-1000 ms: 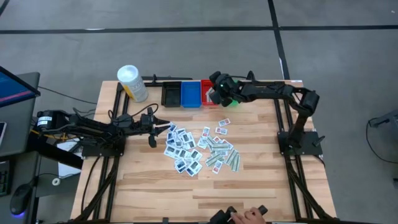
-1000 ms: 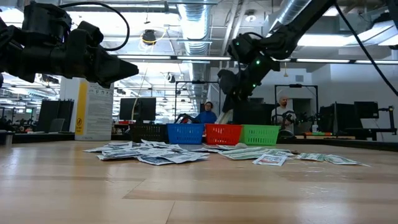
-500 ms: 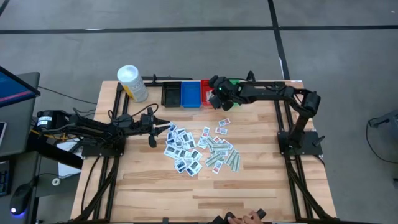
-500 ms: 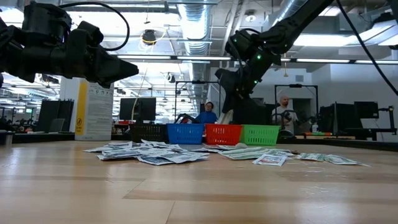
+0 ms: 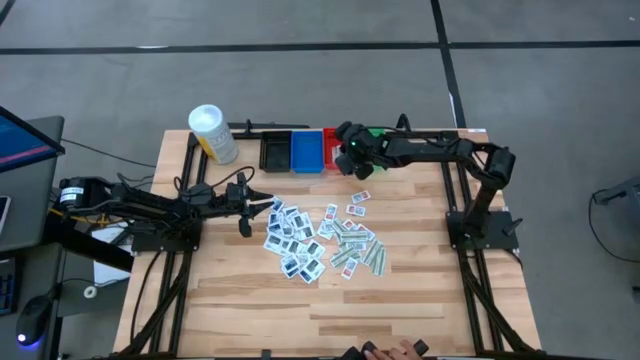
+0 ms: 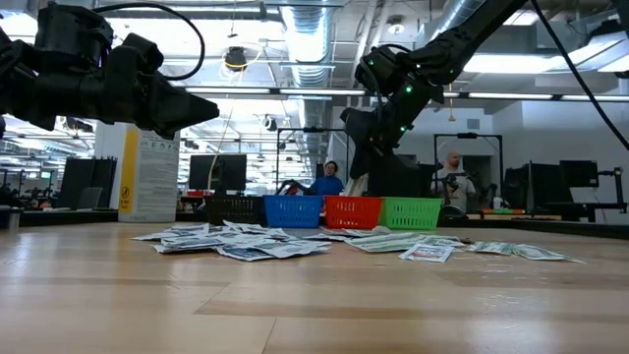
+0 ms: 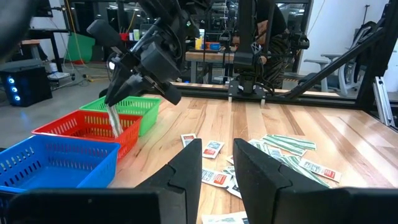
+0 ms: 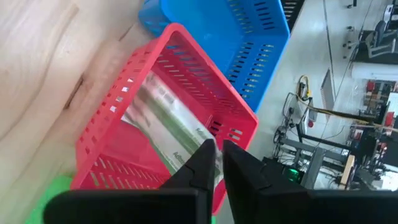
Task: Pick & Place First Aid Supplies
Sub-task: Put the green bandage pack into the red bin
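Right gripper sits above the red bin at the far edge of the table. That's a small shift since a second ago: it already hung over the red bin, then slid a little, and it hasn't moved over the last half second.

Its fingers are nearly closed, with a pale green-grey strip pinched between the tips. In the left wrist view the strip hangs straight down from them into the red bin. The gap looks a hair wider than fully clamped, so my read is release is just starting. Strip isn't visibly free yet, so I count it as held.

Meaning for the task: one supply is at its drop point, place step almost done.

The rest of the packets lie scattered mid-table, well apart from the bins, so plenty of picks remain.

Left gripper hovers just beside the far-left edge of the pile, same spot as before. Its fingers are partly open with nothing between them.

Black bin and blue bin sit in the row beside red. White container sits at the far-left corner, unchanged.

A hand shows at the near table edge; it has shifted slightly across the frames.
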Robot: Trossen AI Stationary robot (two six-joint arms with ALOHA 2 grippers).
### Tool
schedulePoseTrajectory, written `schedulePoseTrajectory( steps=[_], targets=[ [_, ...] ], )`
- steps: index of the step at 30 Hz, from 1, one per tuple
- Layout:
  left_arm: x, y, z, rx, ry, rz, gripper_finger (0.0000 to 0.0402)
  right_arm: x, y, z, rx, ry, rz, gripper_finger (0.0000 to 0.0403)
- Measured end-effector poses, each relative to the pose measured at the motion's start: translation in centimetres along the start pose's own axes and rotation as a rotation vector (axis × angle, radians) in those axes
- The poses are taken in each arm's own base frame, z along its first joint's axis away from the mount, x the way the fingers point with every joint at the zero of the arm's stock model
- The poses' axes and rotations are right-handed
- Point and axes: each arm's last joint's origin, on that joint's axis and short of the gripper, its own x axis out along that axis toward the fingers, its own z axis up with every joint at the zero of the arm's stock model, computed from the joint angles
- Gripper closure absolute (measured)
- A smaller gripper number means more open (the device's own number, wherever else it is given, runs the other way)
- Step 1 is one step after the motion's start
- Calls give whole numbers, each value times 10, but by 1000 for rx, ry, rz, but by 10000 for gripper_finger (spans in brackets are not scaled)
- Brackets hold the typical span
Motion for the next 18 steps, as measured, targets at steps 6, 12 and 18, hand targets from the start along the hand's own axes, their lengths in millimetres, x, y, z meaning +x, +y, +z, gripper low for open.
schedulePoseTrajectory(
  steps=[6, 12, 18],
  targets=[
    [0, 0, 0, 0, 0, 0, 309, 0, 0, 0, 24, 0, 1, 334],
    [0, 0, 0, 0, 0, 0, 309, 0, 0, 1, 51, 31, -20, 306],
    [0, 0, 0, 0, 0, 0, 309, -5, -1, 4, 157, 83, -57, 301]
  ],
)
